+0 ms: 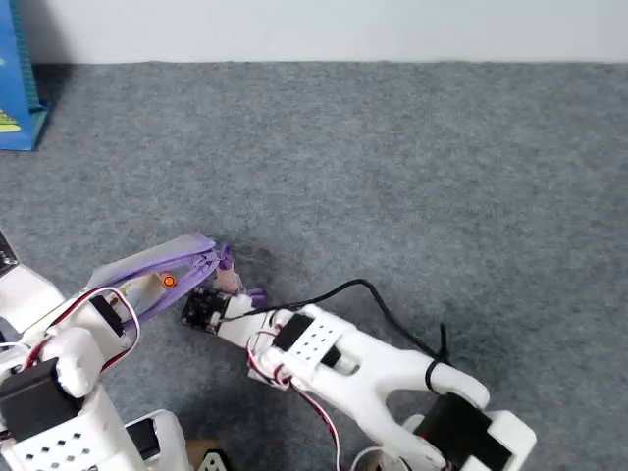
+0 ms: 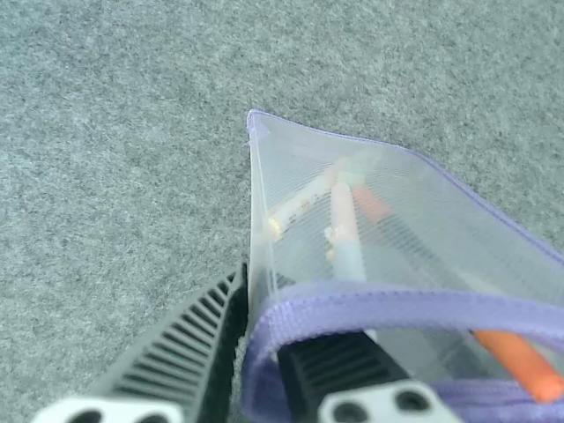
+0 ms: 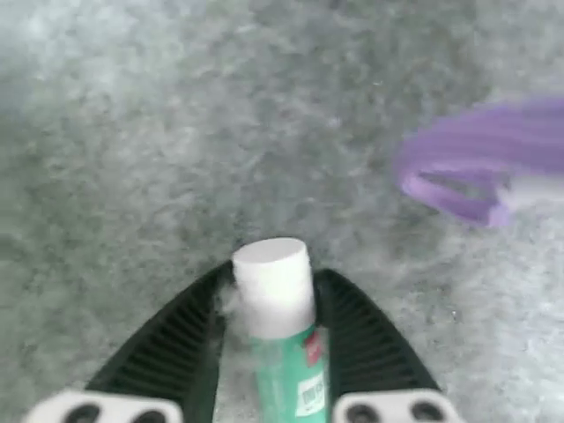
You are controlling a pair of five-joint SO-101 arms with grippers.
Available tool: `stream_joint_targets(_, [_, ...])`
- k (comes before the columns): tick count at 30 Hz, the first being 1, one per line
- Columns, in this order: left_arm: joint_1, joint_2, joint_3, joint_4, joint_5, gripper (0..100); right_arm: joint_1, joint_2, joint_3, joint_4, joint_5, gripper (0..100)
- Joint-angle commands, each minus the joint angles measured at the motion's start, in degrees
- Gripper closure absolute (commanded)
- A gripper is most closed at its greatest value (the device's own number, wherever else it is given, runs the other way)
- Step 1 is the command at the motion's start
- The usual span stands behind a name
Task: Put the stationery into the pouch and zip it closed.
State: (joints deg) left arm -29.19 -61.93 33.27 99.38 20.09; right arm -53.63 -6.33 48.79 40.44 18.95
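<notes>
A see-through pouch [image 1: 157,267] with purple trim is lifted off the grey mat at the near left. My left gripper [image 2: 264,344] is shut on its zip edge. Inside the pouch [image 2: 397,229] lie a white pen [image 2: 344,233] and an orange pen [image 2: 515,357]. A glue stick [image 3: 273,291] with a white cap and green body is between the fingers of my right gripper [image 3: 273,282], which is closing on it. In the high view the right gripper [image 1: 269,355] sits just at the pouch's right end. The purple pouch end [image 3: 493,150] lies a little ahead of the glue stick.
Grey carpet-like mat [image 1: 412,177] covers the table, open to the far side and right. A blue box [image 1: 18,88] stands at the far left corner. A black cable [image 1: 392,319] loops over the right arm.
</notes>
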Motion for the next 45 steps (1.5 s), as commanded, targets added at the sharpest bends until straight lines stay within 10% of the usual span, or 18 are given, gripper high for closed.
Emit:
stream_joint_targets(1, [-0.53,0.7,0.04,0.88,0.53,99,1.63,-3.65,-0.79,3.3,0.62,99.1])
stream_joint_targets(28, [-0.35,0.7,0.04,0.97,0.53,99,-0.57,-56.66,-6.07,23.96,-3.6,99.1])
stream_joint_targets(45, [-0.53,0.7,0.04,0.97,0.53,99,-9.98,-56.66,-6.42,-23.78,-7.91,99.1])
